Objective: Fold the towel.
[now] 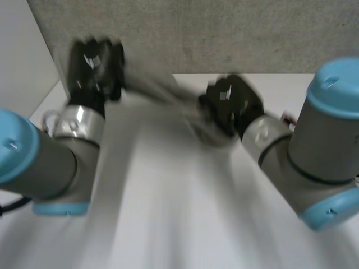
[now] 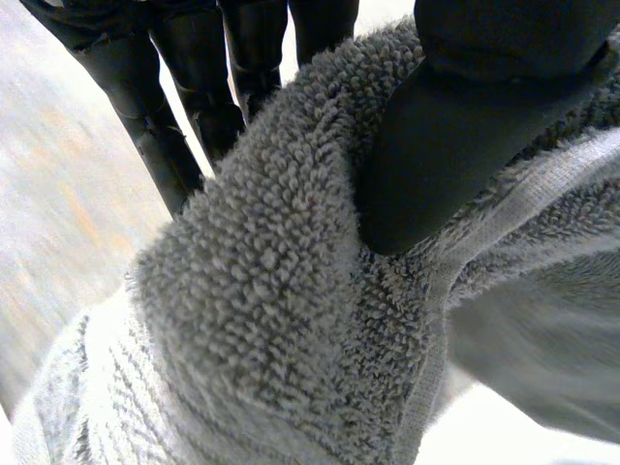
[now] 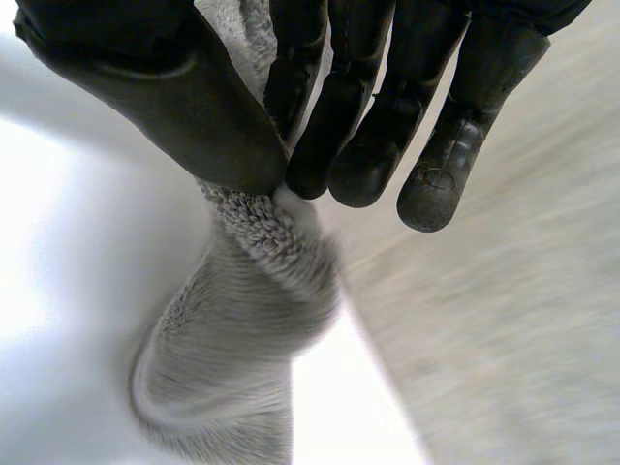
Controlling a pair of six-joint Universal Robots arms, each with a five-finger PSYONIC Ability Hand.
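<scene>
The grey terry towel [image 1: 196,33] is held up in the air above the white table [image 1: 185,213]. Its near edge is raised between my two hands. My left hand [image 1: 95,67] holds the near left part of that edge. In the left wrist view its thumb [image 2: 455,145] presses a thick fold of towel [image 2: 252,320] against the fingers [image 2: 165,116]. My right hand [image 1: 230,106] is at the near right part of the edge. In the right wrist view its thumb [image 3: 194,107] and fingers [image 3: 358,145] pinch a bunched tuft of towel [image 3: 242,320] that hangs down over the table.
My left arm [image 1: 56,162] and right arm [image 1: 320,151] reach in over the near part of the table. Bare white tabletop lies between them, in front of the towel's near edge.
</scene>
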